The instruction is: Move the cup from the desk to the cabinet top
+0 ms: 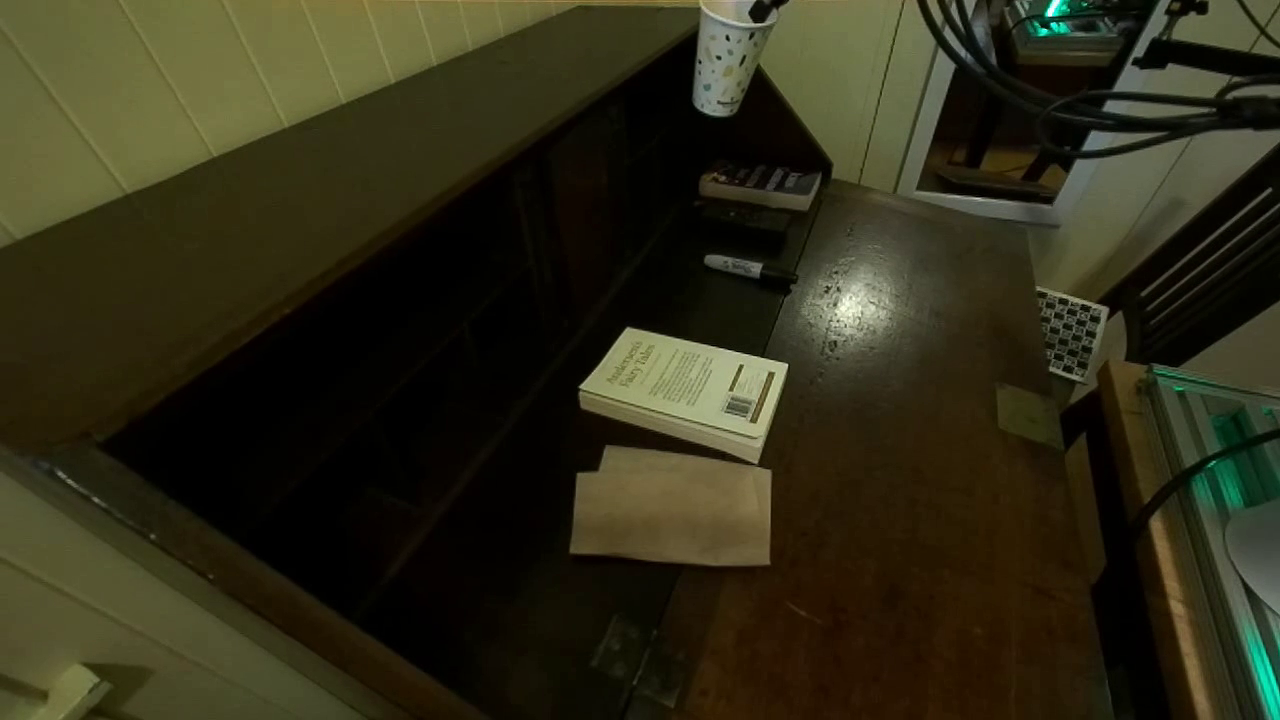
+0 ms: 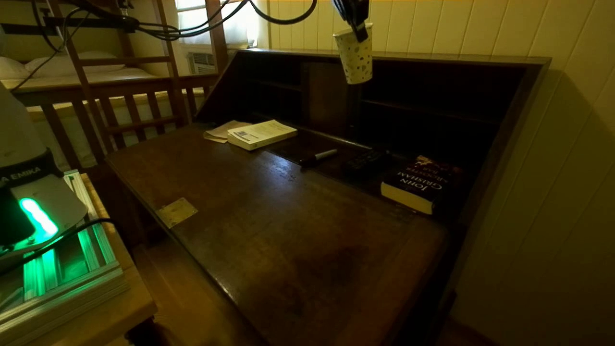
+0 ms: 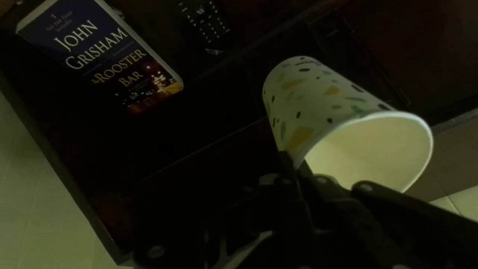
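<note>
Cup [image 3: 325, 101]: suspended in the air by the tool [image 3: 297, 164], well apart from the worktop [image 2: 269, 230]; not yet placed on the cabinet top [image 1: 350, 170]. Tool state: narrow, clamped on the cup wall at the rim. In the wrist view, one finger appears outside the wall and its partner inside the opening.

Governing relation: base of the cup against the front edge of the cabinet top. In both exterior views the long axis runs close to vertical with a slight lean, rim uppermost, base lowest. The base is therefore judged to be the part that must pass over the edge. In both, the lower part of the cup shows against the dark shelving [image 2: 447, 96]; whether the base is above the level of the cabinet top cannot be told. Verify clearance before traversing.

Position relative to the tool: the cup hangs below the fingertips. In the wrist view its body projects away from them, mainly upward, rim nearest, base farthest.

Caution: a one-sided grip on a thin wall may let the cup swing or deform on contact. Lower it slowly.
</note>
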Motion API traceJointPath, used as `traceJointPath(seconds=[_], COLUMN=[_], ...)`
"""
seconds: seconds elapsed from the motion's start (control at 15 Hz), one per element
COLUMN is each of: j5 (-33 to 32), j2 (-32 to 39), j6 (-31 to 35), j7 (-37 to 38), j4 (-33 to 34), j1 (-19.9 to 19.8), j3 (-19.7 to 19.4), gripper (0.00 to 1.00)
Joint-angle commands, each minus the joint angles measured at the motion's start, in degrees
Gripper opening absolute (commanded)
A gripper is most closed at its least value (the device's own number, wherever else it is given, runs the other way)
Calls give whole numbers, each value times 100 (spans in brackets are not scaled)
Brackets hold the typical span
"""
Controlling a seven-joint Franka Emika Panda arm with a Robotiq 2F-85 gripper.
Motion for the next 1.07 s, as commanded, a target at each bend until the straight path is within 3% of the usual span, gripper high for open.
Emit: traceJointPath(seconds=[0.0,0.67,1.0], j5=[104,1061,1183], j2=[170,475,758], j6=[24,-85,-297], j7=[172,84,288], j4=[330,954,1466], j1=[-29,-38,-105], j3=[-43,-65,-156], gripper=[1,1,1])
